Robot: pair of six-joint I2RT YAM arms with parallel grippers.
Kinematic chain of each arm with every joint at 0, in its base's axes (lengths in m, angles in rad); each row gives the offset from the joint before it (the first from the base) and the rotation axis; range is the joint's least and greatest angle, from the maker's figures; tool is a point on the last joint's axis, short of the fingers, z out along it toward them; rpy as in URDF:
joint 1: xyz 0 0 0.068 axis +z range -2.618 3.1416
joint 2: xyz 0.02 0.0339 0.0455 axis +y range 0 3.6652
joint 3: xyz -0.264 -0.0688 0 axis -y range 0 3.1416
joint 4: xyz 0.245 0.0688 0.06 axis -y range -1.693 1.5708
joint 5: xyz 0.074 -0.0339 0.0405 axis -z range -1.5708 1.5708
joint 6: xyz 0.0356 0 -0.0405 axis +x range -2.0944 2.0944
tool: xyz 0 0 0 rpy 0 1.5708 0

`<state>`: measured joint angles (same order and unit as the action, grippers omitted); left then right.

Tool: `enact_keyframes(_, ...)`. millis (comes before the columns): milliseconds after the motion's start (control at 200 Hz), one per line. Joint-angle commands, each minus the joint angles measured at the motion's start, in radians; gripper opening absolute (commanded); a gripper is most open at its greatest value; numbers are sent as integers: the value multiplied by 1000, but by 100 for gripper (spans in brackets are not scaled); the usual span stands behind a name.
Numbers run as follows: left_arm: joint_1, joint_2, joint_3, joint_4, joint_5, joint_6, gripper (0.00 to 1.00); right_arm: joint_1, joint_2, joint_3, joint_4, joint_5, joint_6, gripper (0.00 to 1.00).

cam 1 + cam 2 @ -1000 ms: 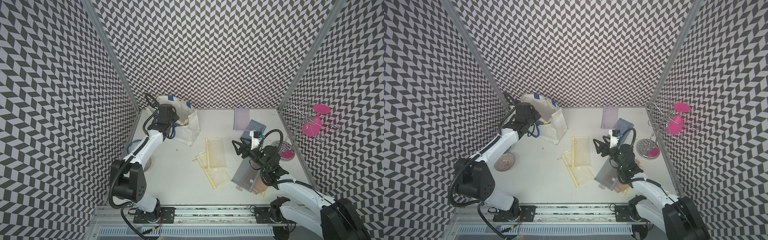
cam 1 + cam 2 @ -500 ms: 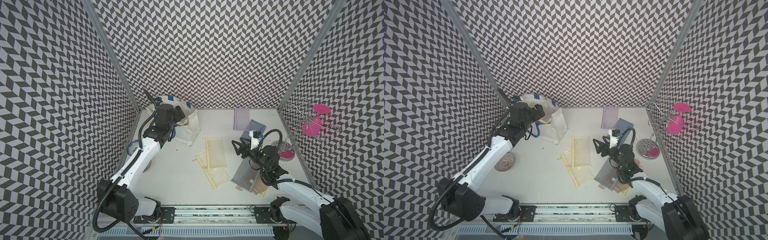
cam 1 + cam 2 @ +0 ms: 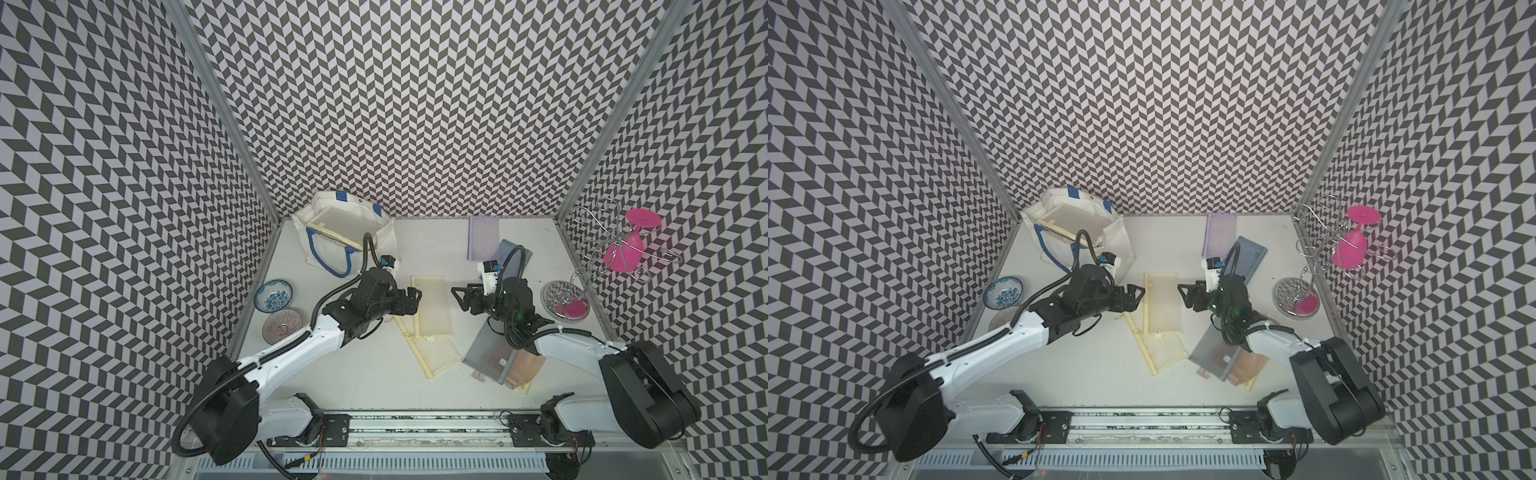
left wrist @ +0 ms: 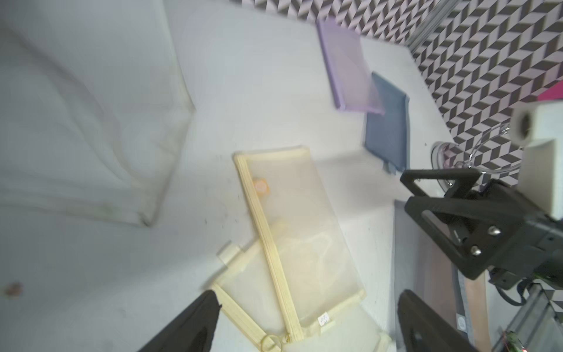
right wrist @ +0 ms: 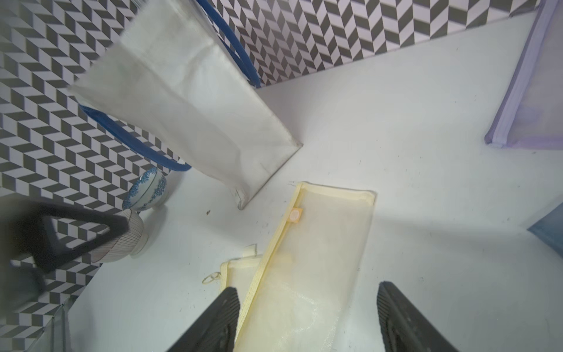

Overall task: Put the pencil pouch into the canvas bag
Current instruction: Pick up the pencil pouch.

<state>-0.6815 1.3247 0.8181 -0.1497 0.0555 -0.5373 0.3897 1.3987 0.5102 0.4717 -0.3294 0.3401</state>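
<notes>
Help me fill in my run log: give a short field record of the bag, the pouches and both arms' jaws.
canvas bag: standing in the far left corner, mouth open
inside it: pale pouch
left gripper: jaws open, empty
right gripper: jaws open, empty
on the table between the grippers: yellow pouch
far side of the table: purple pouch, blue pouch

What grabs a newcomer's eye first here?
The black-and-white chevron walls dominate, and the hot-pink goblet hanging upside down on a wire rack by the right wall pops against them. At the centre of the table, the left gripper and right gripper, both open, face each other across a yellow mesh pouch. The white canvas bag with blue handles stands in the far-left corner.
</notes>
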Motion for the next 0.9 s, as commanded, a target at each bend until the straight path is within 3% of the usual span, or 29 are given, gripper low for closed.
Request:
enact_keyframes(0,14,71,-8,136,128,-29,84,1,64,40,25,-55,-4,72)
enact_keyframes(160,17,177,-16,184,116,-62,72,1,145,62,24,-70,6,70)
enact_keyframes(691,4,465,16,369,151,-156,68,-35,341,40,252,-289,172,65)
enact_keyframes(896,-19,524,54,416,172,-183,57,-49,403,25,353,-350,248,65)
